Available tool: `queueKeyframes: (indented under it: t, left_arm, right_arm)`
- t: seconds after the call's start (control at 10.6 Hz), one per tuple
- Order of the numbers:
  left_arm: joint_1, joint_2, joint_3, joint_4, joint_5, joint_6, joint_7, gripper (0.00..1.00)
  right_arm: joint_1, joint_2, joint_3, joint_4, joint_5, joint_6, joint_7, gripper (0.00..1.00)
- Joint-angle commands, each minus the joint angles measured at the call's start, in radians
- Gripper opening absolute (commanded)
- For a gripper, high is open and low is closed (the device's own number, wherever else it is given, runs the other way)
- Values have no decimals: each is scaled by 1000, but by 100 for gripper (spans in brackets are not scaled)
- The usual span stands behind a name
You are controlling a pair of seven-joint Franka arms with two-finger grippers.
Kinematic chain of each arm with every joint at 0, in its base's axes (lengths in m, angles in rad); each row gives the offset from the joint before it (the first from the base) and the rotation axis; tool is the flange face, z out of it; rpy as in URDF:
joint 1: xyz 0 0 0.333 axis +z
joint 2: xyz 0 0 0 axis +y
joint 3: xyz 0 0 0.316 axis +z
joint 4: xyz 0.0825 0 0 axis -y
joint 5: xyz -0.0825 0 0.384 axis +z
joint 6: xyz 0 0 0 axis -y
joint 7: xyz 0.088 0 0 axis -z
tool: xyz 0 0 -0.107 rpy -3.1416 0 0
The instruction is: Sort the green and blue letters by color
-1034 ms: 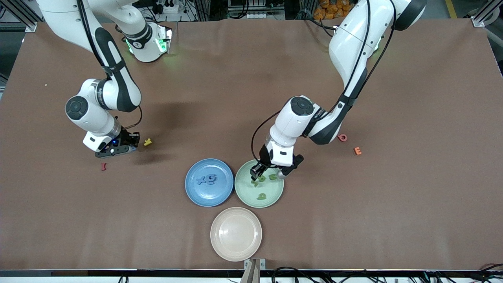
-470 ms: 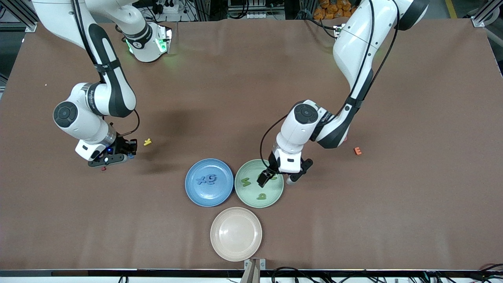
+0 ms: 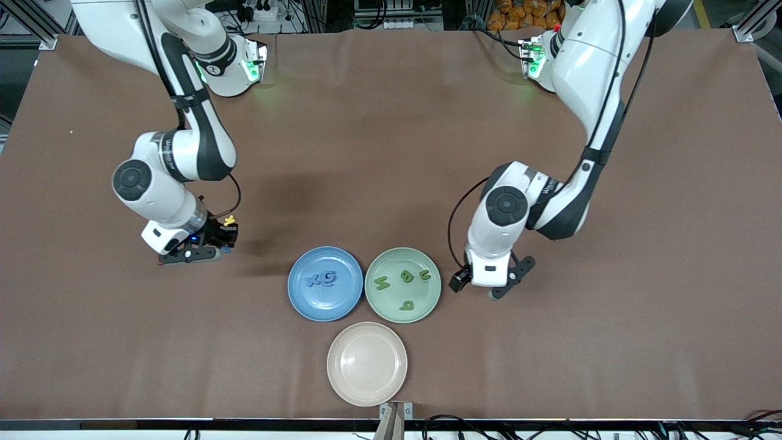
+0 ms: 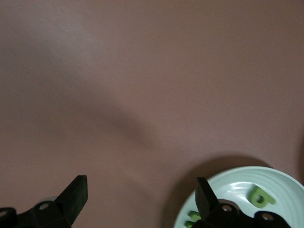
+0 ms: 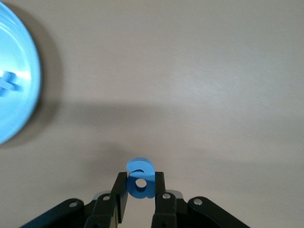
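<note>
Moved since the earlier frames: left gripper (image 3: 490, 283) off the green plate (image 3: 427, 305) to bare table at lower right of centre, fingers (image 4: 76, 192) wide apart, holding nothing. Four green letters (image 3: 406, 276) now lie on that plate. Right gripper (image 3: 211, 244), centre left, fingers clamped on a blue letter (image 5: 140, 179) held upright over the table. Blue plate (image 3: 302, 302), lower centre, carries blue letters (image 3: 322, 280). Yellow letter (image 3: 230, 220) partly hidden by the right gripper. Cream plate (image 3: 366, 391) near the bottom edge.
</note>
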Motion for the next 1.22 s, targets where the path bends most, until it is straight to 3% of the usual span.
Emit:
queueKeyframes:
  t: [0.0, 0.28, 0.66, 0.85, 1.13]
  left_arm:
    - [34, -89, -11, -12, 11, -158, 88, 100]
    - [114, -152, -11, -9, 9, -219, 250, 100]
    - [197, -166, -14, -39, -38, -239, 393, 100]
    - [207, -227, -37, -117, -72, -297, 410, 100]
    - [208, -281, -49, -162, -181, -387, 410, 100]
  right_arm:
    - [5, 83, 39, 112, 36, -16, 82, 19]
    - [17, 120, 91, 178, 133, -16, 93, 19]
    - [84, 221, 93, 299, 254, -11, 103, 19]
    - [114, 276, 93, 377, 261, -10, 151, 19]
    - [124, 332, 93, 457, 264, -2, 174, 21]
